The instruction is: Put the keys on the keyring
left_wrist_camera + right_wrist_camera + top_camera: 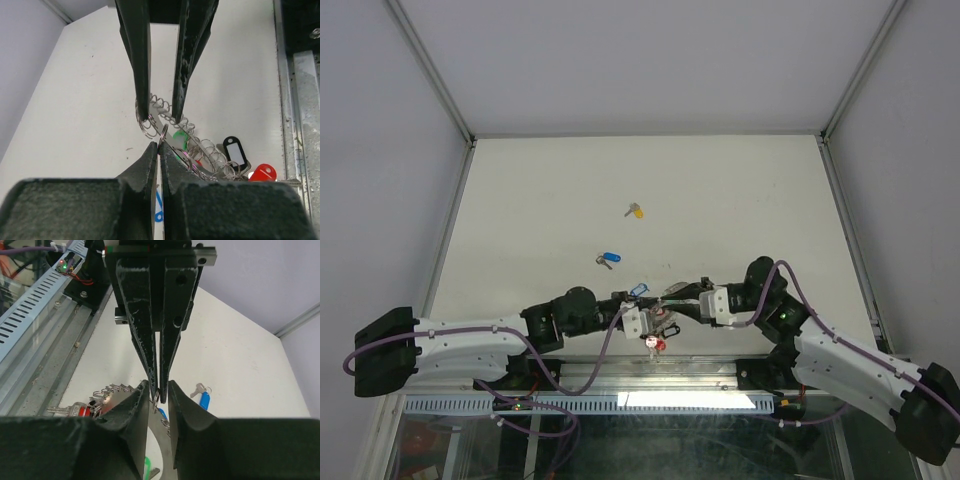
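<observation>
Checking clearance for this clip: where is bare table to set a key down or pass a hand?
Bare: the far table beyond the yellow-tag key, and both sides of the blue-tag key. Crowded: near centre, where left gripper and right gripper meet at the keyring.

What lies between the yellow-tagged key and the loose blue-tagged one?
Nothing: top view shows bare table between the yellow-tagged key and the loose blue-tagged key.

pale walls (pixel 650 60) enclose a cream table (pixel 540 200).
</observation>
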You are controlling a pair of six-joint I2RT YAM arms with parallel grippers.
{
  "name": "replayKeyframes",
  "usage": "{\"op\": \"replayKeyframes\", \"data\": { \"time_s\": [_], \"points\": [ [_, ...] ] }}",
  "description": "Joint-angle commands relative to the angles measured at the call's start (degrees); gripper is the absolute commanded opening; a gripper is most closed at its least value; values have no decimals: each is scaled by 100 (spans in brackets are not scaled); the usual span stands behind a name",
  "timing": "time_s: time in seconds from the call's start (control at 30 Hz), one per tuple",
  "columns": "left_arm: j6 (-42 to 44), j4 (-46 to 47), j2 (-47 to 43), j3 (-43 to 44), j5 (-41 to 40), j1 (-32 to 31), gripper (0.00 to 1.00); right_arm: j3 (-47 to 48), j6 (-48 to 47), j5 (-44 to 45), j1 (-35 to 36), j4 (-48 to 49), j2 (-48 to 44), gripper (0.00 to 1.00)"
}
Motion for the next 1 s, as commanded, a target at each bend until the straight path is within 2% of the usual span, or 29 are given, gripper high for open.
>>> {"op": "replayKeyframes", "data": {
  "time_s": [0.0,0.17,0.3,0.7,0.97],
  "points": [
    [399,-542,-131,493,-389,-32,0,488,-270,409,26,-995,-339,26],
    [650,-1253,-13,857,-554,-27,0,774,18,1063,22,-1760,-509,29],
    [755,-1533,82,1032,-583,-26,0,844,414,1094,29,-1912,-459,29],
    [917,-1913,346,1408,-645,-81,0,633,1600,1489,21,-1026,175,27],
    [994,-2330,563,1725,-772,-129,0,603,1739,1666,55,-796,336,26]
  ]
}}
